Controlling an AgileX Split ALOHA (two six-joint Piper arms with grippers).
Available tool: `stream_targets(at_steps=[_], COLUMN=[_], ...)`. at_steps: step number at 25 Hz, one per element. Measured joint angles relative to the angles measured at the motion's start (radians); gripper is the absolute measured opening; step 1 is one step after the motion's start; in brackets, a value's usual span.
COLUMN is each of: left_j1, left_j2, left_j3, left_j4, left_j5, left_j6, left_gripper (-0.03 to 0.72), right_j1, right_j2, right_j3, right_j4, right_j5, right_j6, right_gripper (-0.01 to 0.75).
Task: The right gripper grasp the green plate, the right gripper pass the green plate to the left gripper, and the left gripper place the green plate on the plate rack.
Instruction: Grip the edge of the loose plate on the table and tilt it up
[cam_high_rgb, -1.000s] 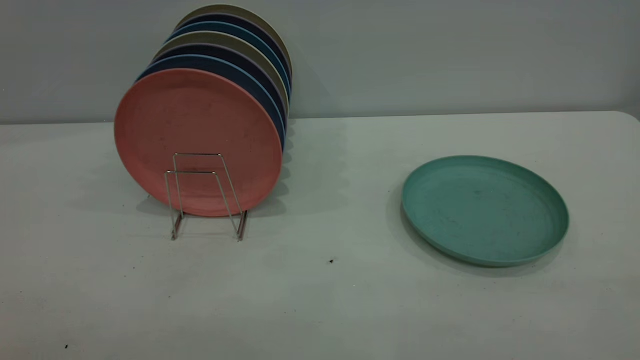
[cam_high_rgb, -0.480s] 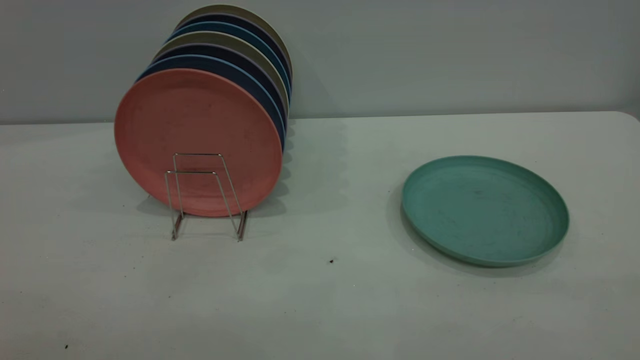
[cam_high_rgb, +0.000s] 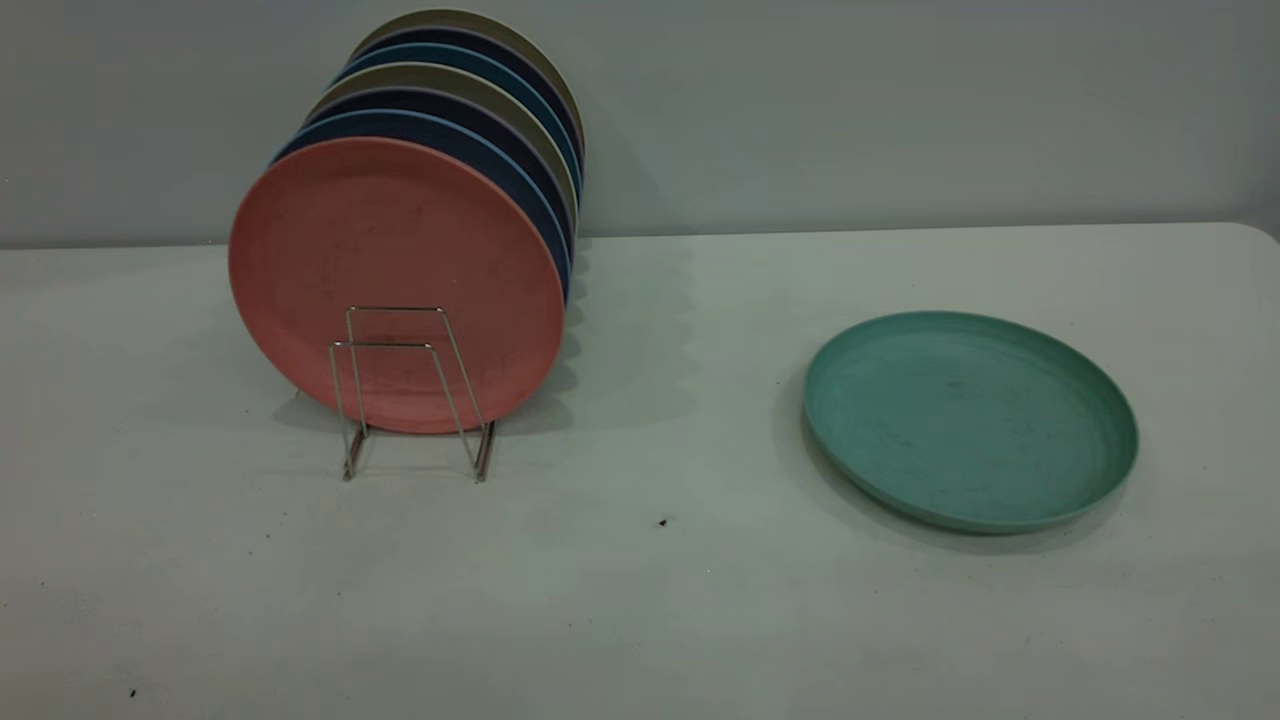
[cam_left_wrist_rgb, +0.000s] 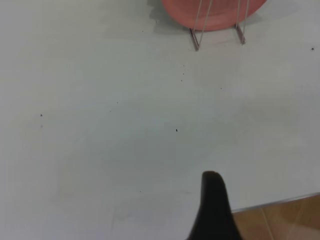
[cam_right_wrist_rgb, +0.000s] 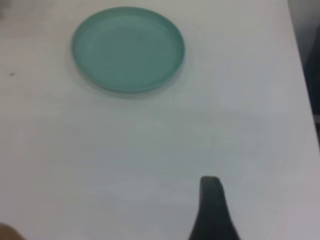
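Observation:
The green plate (cam_high_rgb: 970, 420) lies flat on the table at the right; it also shows in the right wrist view (cam_right_wrist_rgb: 128, 48). The plate rack (cam_high_rgb: 410, 390) stands at the left, with its two front wire loops empty; its feet show in the left wrist view (cam_left_wrist_rgb: 216, 30). Neither arm appears in the exterior view. My left gripper (cam_left_wrist_rgb: 212, 176) shows as one black wedge, though it is open, hanging empty above the table's near edge, well short of the rack. My right gripper (cam_right_wrist_rgb: 210, 181) looks the same, empty, well short of the plate.
A salmon-pink plate (cam_high_rgb: 395, 285) stands upright in the rack, with several dark blue and olive plates (cam_high_rgb: 470, 130) behind it. The table edge and brown floor (cam_left_wrist_rgb: 280, 220) show in the left wrist view. The table's right edge (cam_right_wrist_rgb: 300, 100) shows in the right wrist view.

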Motion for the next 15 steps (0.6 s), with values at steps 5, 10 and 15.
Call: stream_targets(at_steps=[5, 10, 15], left_j1=[0.0, 0.0, 0.0], left_j2=[0.0, 0.078, 0.289], left_j3=[-0.013, -0.016, -0.016], left_j4=[0.0, 0.002, -0.008], left_j5=[-0.102, -0.312, -0.486], left_j6=[-0.007, -0.086, -0.103], left_gripper=[0.575, 0.575, 0.575], right_j1=[0.002, 0.002, 0.002], right_j2=[0.021, 0.227, 0.527], right_j3=[-0.014, -0.02, -0.021], right_j4=[0.065, 0.089, 0.186], right_j5=[-0.131, -0.415, -0.566], right_j6=[-0.036, -0.064, -0.133], right_gripper=[0.552, 0.529, 0.519])
